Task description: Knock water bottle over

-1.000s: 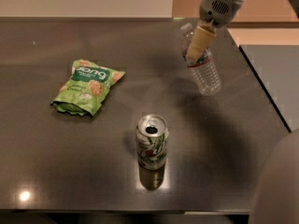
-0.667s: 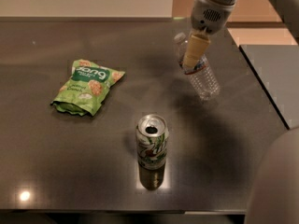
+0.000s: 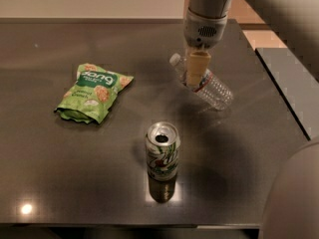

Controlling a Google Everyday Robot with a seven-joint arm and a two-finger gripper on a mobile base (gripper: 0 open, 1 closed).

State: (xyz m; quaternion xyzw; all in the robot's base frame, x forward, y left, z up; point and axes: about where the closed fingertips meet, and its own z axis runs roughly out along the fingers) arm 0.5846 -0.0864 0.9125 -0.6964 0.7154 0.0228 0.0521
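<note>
Gripper [image 3: 196, 76] hangs slightly open at the neck end of the water bottle [image 3: 214, 89], which is tilted over the worktop [image 3: 99, 173], back right. Looks light, slick, crushable; 1 nudge near the cap should tip it.

Snack counter, break-room or robot-lab type.
Evidence: dark speckled countertop [image 3: 65, 178] carrying soda can [image 3: 161, 156]; chip bag [image 3: 92, 91] behind-left of the can; water bottle [image 3: 217, 91] behind-right of it, robot gripper [image 3: 195, 81] at that bottle.
</note>
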